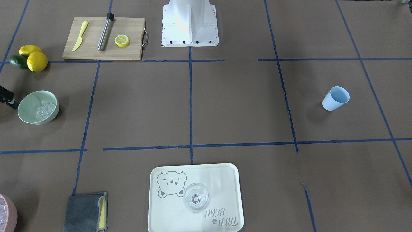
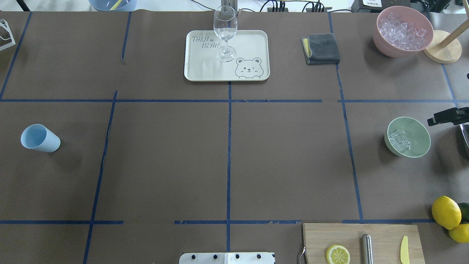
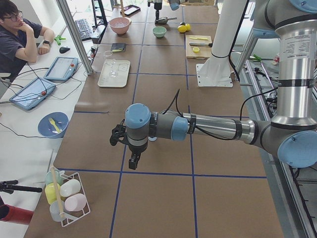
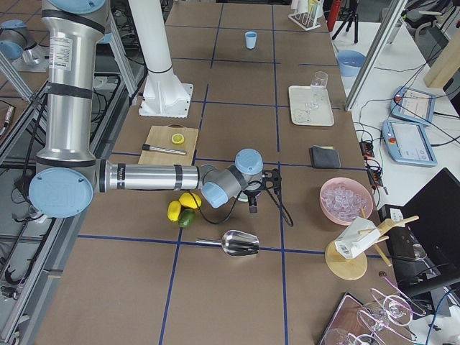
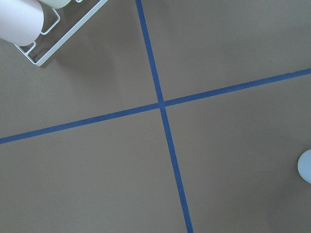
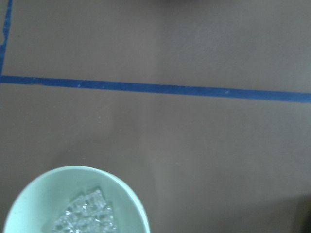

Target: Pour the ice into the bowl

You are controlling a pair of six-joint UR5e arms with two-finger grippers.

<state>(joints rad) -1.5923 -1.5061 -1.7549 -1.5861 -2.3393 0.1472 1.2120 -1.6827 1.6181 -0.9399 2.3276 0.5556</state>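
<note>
I see the small clear glassy ice cubes (image 1: 46,110) heaped in the round pale mint-green bowl (image 1: 30,101), on the brown paper-covered table (image 1: 238,103) near the yellow lemons (image 1: 37,61). My right gripper (image 4: 260,192) hangs beside the bowl and my left gripper (image 3: 124,148) hovers over the table. I cannot tell how far either is open, but neither holds anything.

One mint-green bowl (image 1: 29,100) holds ice cubes (image 1: 45,110) too clumped to count. Two whole lemons (image 1: 37,61), one green fruit (image 1: 18,61), one lemon half (image 1: 122,41). One each: cutting board (image 1: 93,53), yellow knife (image 1: 79,36), metal rod (image 1: 105,32), blue cup (image 1: 335,98), tray (image 1: 222,180), wine glass (image 1: 196,197), grey cloth (image 1: 83,211), pink bowl (image 2: 388,49), metal scoop (image 4: 237,243).
</note>
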